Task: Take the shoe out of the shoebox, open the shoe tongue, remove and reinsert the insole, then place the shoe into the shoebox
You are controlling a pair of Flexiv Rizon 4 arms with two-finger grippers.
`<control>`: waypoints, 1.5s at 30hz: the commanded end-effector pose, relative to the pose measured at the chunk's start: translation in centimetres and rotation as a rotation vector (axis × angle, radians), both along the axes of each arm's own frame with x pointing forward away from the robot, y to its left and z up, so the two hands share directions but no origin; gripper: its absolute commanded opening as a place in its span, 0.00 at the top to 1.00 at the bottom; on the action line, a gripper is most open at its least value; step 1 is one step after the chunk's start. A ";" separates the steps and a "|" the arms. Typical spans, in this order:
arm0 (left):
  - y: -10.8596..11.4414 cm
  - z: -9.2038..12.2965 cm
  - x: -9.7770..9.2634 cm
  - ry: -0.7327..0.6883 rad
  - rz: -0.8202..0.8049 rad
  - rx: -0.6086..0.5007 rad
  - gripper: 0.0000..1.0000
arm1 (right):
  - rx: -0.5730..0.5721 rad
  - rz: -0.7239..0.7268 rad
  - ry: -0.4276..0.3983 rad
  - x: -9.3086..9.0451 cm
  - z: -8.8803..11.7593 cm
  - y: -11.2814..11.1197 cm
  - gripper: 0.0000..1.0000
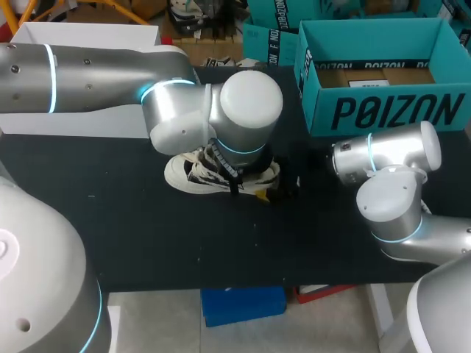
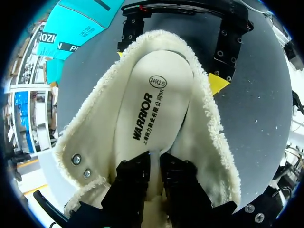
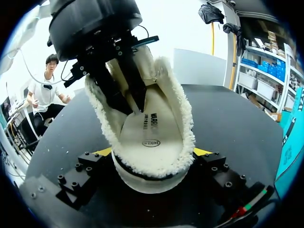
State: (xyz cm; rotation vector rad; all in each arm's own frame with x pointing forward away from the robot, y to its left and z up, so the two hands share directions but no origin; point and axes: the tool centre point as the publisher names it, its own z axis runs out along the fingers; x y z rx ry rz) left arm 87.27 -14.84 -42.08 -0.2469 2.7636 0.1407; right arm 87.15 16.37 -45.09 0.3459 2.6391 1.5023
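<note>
A white fleece-lined shoe (image 1: 188, 174) lies on the black table, outside the teal shoebox (image 1: 383, 110). My left arm's wrist (image 1: 246, 110) hangs right over it and hides its own fingers in the head view. In the left wrist view my left gripper (image 2: 154, 168) reaches down into the shoe (image 2: 95, 137), shut on the middle of the white printed insole (image 2: 156, 99), which lies inside. My right gripper (image 3: 152, 154) holds the heel of the shoe (image 3: 154, 171) between its wide-set fingers, yellow tips (image 3: 203, 152) against both sides.
The open shoebox stands at the table's back right, with brown card (image 1: 368, 76) on its floor. It shows beyond the heel in the left wrist view (image 2: 80, 28). My right arm's elbow (image 1: 390, 195) sits low near the front right edge.
</note>
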 end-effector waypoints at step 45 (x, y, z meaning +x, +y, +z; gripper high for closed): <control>-0.4 -8.7 6.5 0.011 -0.081 -0.163 1.00 | 0.000 -0.001 0.001 0.0 -0.6 0.0 1.00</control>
